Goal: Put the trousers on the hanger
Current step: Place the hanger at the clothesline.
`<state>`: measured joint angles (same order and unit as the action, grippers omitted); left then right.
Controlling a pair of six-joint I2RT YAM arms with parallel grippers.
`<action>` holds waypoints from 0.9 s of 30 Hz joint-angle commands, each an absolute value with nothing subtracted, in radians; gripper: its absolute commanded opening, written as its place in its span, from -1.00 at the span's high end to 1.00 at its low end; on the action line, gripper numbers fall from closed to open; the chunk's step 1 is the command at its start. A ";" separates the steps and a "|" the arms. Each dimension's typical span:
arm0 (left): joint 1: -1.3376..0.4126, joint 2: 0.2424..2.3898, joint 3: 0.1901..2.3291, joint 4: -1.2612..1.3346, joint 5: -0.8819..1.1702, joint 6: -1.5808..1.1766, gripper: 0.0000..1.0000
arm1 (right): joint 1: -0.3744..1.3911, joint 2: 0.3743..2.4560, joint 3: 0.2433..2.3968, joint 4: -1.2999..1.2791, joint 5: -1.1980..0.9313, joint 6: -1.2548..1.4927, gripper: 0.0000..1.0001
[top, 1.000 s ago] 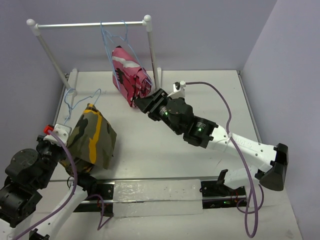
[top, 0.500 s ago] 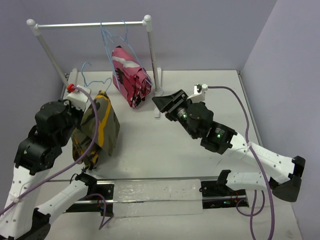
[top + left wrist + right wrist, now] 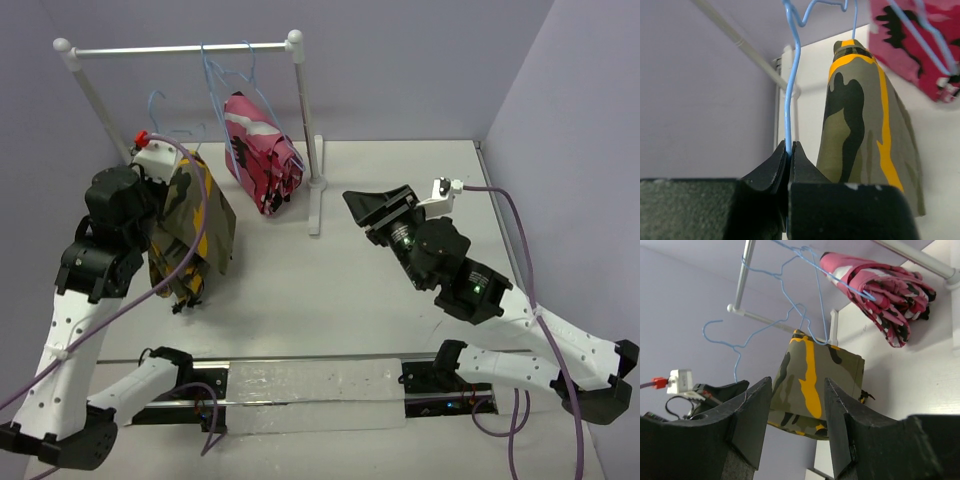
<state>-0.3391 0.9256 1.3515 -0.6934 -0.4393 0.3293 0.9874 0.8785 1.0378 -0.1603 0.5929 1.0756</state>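
Note:
The olive camouflage trousers (image 3: 190,235) hang folded over the bar of a light-blue wire hanger (image 3: 158,103), clear of the table, left of the rail's middle. My left gripper (image 3: 168,150) is shut on the hanger's wire below the hook and holds it up near the rail. In the left wrist view the jaws (image 3: 789,145) pinch the blue wire (image 3: 788,100), with the trousers (image 3: 865,125) to the right. My right gripper (image 3: 362,203) is open and empty, right of the stand's post. Its view (image 3: 797,382) faces the trousers (image 3: 812,385) and the hanger (image 3: 735,347).
A white rail stand (image 3: 180,48) stands at the back of the table. A pink camouflage garment (image 3: 262,150) hangs from it on blue hangers (image 3: 225,70). The stand's right post (image 3: 308,140) is between the arms. Walls close the back and right.
My left arm has moved the hanger with the trousers back toward the rail. My right arm has drawn back to the right, away from the pink garment.

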 commanded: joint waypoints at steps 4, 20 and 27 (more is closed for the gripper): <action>-0.146 0.992 1.454 -0.438 -0.310 0.262 1.00 | 0.980 0.824 1.023 -0.199 0.682 1.066 -0.07; 0.069 1.237 1.618 -0.159 -0.105 0.227 1.00 | 0.979 0.764 0.991 -0.271 0.750 1.087 -0.07; 0.106 1.356 1.730 -0.103 0.027 0.204 1.00 | 0.977 0.758 1.003 -0.317 0.784 1.085 -0.07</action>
<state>0.0978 1.3472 1.5852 -0.3515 -0.0818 0.2329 0.9829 0.7753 0.9970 -0.2909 0.7143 1.0798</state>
